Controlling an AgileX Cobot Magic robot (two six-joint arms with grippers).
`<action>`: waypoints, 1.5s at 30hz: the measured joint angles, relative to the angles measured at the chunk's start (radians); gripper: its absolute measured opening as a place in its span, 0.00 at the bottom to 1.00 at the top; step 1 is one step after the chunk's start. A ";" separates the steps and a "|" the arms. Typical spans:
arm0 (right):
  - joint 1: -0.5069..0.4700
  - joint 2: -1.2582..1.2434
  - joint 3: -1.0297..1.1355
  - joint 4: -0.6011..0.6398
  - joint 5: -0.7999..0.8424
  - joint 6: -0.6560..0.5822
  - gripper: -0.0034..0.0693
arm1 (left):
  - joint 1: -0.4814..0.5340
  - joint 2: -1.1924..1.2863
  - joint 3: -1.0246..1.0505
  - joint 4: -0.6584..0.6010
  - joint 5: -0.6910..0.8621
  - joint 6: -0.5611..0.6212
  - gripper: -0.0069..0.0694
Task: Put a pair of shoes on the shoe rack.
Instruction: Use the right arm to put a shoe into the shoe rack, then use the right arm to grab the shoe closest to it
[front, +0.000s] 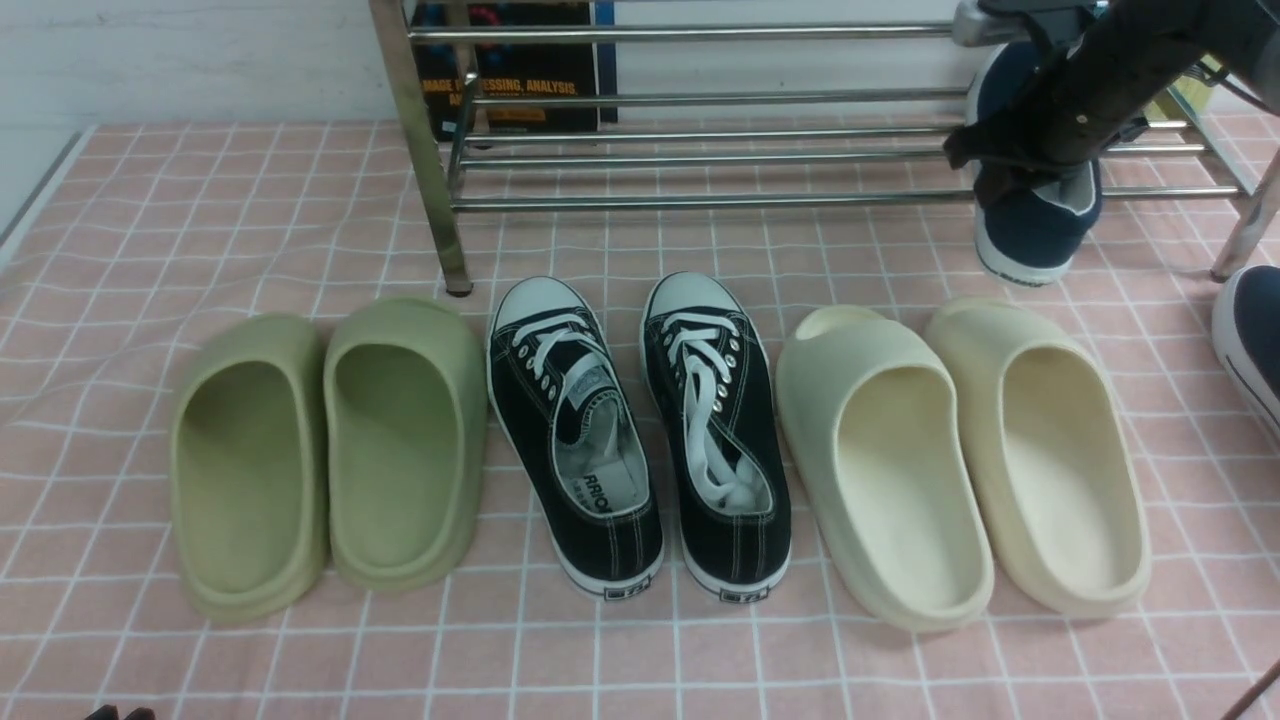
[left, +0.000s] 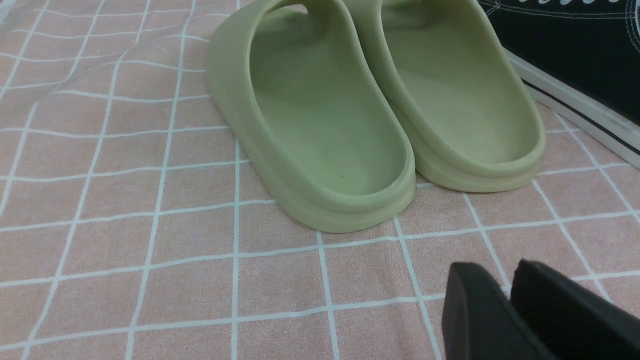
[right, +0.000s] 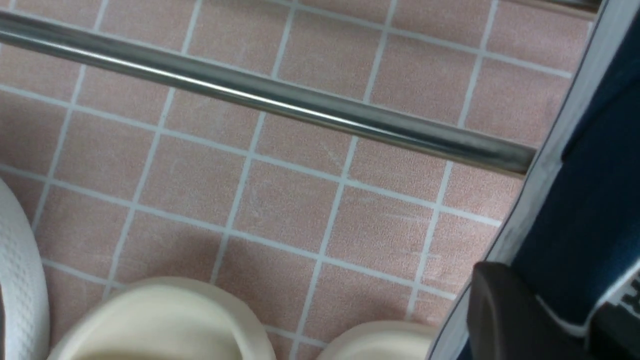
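One dark navy shoe (front: 1035, 215) with a white sole hangs heel-down at the right end of the chrome shoe rack (front: 700, 200), across its lower front bars. My right gripper (front: 1010, 180) is shut on the shoe's collar. In the right wrist view the navy shoe (right: 590, 210) covers the end of a rack bar (right: 260, 95), and the right gripper (right: 560, 320) pinches its rim. Whether the shoe rests on the bars I cannot tell. The second navy shoe (front: 1250, 330) lies on the cloth at the right edge. My left gripper (left: 520, 300) hovers low over the cloth, fingers together and holding nothing.
In front of the rack stand green slides (front: 330, 450), black lace-up sneakers (front: 640, 430) and cream slides (front: 960, 450) in a row on the pink checked cloth (front: 150, 220). A book (front: 510, 90) leans behind the rack. The green slides (left: 350, 110) lie just ahead of my left gripper.
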 joint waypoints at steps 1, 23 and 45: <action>0.000 0.000 0.000 -0.002 0.001 -0.002 0.08 | 0.000 0.000 0.000 0.000 0.000 0.000 0.28; 0.001 -0.009 -0.012 -0.062 -0.080 -0.078 0.11 | 0.000 0.000 0.000 0.000 0.000 0.000 0.31; -0.027 -0.366 0.175 -0.195 -0.019 0.000 0.55 | 0.000 0.000 0.000 0.000 0.000 0.000 0.33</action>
